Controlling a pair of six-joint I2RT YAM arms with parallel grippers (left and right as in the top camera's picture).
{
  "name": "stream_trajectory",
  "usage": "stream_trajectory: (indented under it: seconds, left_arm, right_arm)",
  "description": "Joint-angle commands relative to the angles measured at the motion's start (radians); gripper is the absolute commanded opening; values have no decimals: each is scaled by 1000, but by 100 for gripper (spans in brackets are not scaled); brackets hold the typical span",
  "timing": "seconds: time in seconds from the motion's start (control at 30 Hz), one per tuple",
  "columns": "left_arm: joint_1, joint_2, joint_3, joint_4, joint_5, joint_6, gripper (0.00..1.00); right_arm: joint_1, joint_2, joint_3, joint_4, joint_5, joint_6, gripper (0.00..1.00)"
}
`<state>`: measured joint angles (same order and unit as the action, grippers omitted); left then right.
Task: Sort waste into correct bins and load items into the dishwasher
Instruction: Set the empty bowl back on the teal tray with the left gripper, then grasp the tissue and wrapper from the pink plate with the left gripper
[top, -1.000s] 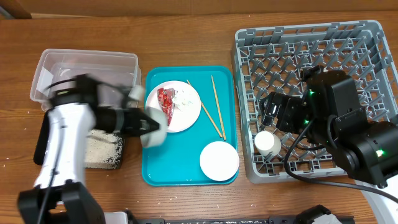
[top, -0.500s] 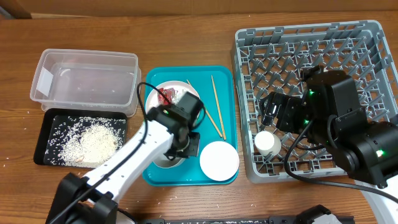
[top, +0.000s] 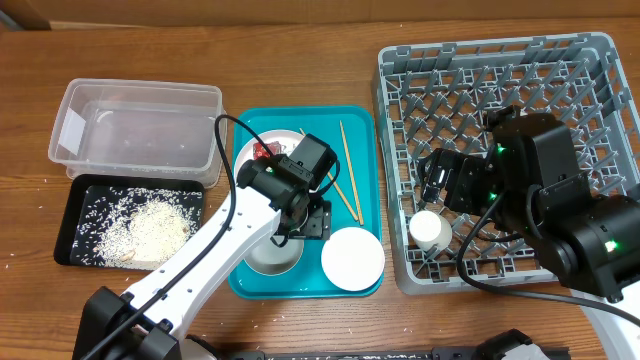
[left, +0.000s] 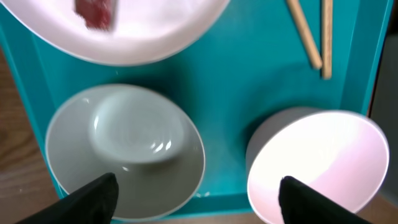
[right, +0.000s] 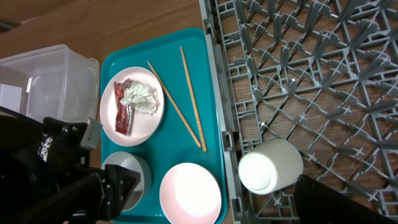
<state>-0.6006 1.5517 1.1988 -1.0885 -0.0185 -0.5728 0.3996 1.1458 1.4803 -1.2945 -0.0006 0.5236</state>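
"Hovering where, the left gripper (left: 198, 185)?"
"Over the teal plastic tray (left: 230, 93), jaws wide above a round white bowl (left: 124, 149). The right gripper (top: 437, 180) is hanging over the grey plastic rack (top: 470, 70), opening unclear."

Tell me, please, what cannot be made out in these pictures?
Overhead: the left arm covers most of the white round plate and the red and white wrapper scrap.
Right wrist: the frame's bottom edge cuts off the right gripper; open or shut is unclear.
Left wrist: the top edge crops the plate.
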Motion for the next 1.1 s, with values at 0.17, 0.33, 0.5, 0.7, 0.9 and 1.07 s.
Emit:
stream_trajectory:
  seconds: [0.17, 0.33, 0.5, 0.7, 0.9, 1.07]
  left_arm:
    - [55, 5, 16, 206, -116, 151, 79]
    - [126, 72, 16, 346, -130, 180, 74]
    - [183, 218, 16, 468, -28, 203, 73]
    - [202, 335, 16, 564, 62, 211, 55]
    - [202, 331, 62, 525, 101, 210, 4]
    - [211, 276, 217, 313, 65, 199, 4]
  right_arm:
    - [-2, 0, 17, 3, -2, -3, 100]
    - [-2, 13, 17, 3, -16, -3, 100]
    - [-2, 45, 17, 3, -39, -3, 100]
    - [-2, 62, 17, 8, -39, -3, 100]
    - [-2, 62, 17, 7, -39, -3, 100]
    - [-2, 62, 17, 6, -39, -3, 100]
